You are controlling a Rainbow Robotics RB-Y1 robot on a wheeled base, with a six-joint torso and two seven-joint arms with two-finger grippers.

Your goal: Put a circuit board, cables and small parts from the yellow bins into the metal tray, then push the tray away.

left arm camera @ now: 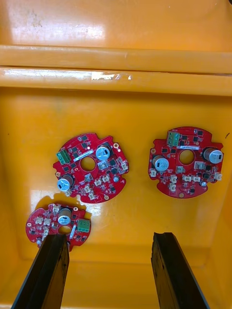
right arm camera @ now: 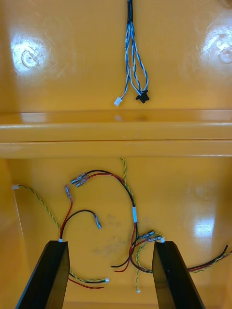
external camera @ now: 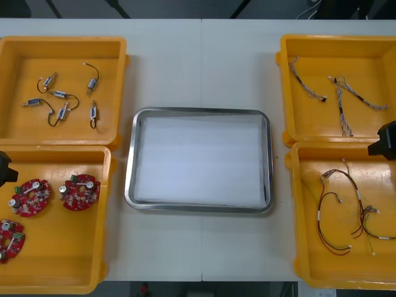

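- Three red boards (left arm camera: pixel 89 166) lie flat in the near left bin (external camera: pixel 55 260), parts side up. Each has silver caps, a green plug and a hole at the middle. Two sit side by side but apart; the third is closest to my left fingers (left arm camera: pixel 48 270), partly hidden behind one of them.
- My left gripper (left arm camera: pixel 110 239) hangs over that bin, jaws wide and nothing between them. I judge that width suits taking a board by its rim. The one of the pair farther from the third stands clear all round, so it looks the easiest pick.
- My right gripper (right arm camera: pixel 111 244) hangs over the near right bin (external camera: pixel 309 247), jaws wide and empty too, above a loose tangle of red, black and yellow cables (right arm camera: pixel 125 193). They are thin and cross one another, so several may come up at once.
- Beyond that bin's wall, in the far right bin (external camera: pixel 359 55), lie the blue and white cables (right arm camera: pixel 133 63).
- The small metal parts (external camera: pixel 62 96) are scattered in the far left bin (external camera: pixel 25 74), some with a short black lead.
- The tray (external camera: pixel 131 161) sits between the bins, white inside, with nothing in it, so I judge the task is at its very start. Each arm is over the stock on its own side, with a short reach to the middle.
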